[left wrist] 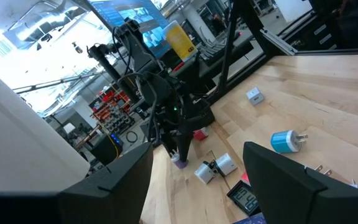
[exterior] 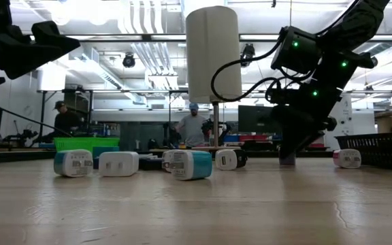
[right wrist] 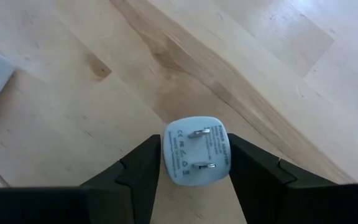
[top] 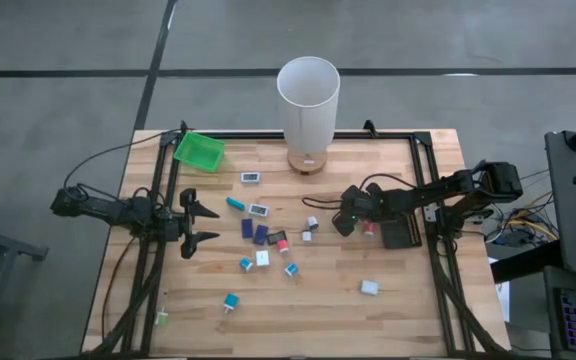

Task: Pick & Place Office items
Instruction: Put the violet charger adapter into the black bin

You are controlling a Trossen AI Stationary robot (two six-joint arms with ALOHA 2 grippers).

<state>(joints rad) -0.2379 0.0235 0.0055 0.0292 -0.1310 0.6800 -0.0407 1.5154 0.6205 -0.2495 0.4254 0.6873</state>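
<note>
Several small office items, among them teal, dark blue and white blocks (top: 261,233), lie flat in the middle of the wooden table (top: 398,320). My right gripper (top: 345,222) stands right of the middle, shut on a pale blue-white plug block (right wrist: 196,158) whose two metal prongs face the wrist camera. My left gripper (top: 216,224) is open at the table's left side, held level above the wood, with nothing between its fingers. My right gripper pinches the plug block by its two opposite side faces (right wrist: 166,155), one finger (right wrist: 138,171) on each side. The fingers slant down from the table's right. In the low view the block's lower end (exterior: 288,160) is at the tabletop, prong face turned up along the fingers.
A tall white cylinder (top: 308,100) stands at the far middle and a green tray (top: 199,150) at the far left corner. A black tray (top: 400,234) lies just right of my right gripper, a red-topped piece (top: 369,229) between them. People stand in the room behind.
</note>
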